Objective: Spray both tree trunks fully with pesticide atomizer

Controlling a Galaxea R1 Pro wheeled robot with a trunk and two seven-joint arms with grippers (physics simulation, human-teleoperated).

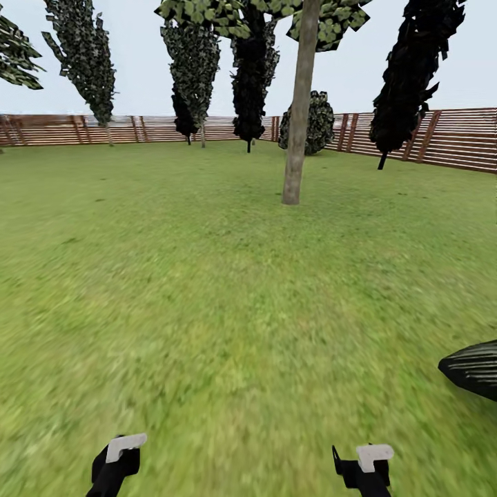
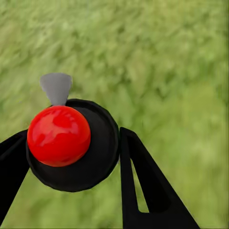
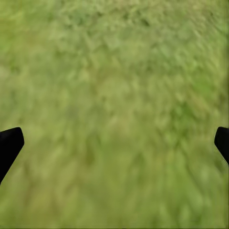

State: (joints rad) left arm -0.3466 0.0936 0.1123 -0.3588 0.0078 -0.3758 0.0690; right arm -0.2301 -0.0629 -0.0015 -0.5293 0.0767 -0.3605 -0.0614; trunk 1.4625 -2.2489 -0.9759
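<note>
Left gripper (image 1: 116,461) sat at the lower left of the head view, low over the grass (image 1: 207,310). In the left wrist view the pesticide atomizer (image 2: 71,145) was between its black fingers (image 2: 143,186), red top up w/ a grey nozzle above it; jaws closed round the bottle, touching it on both sides as far as could be seen. Judged: small, rigid, light, smooth round body, so prob. slippery; best held across the dark body below the red cap, nozzle left free.

Centre, upper half of head view: one pale tree trunk (image 1: 298,110) stood well ahead, brown fence (image 1: 442,138) behind it.

Right gripper (image 1: 364,466) at lower right; in its wrist view the fingertips (image 3: 9,143) sat wide apart at the frame edges, nothing between, jaws open over grass.
</note>
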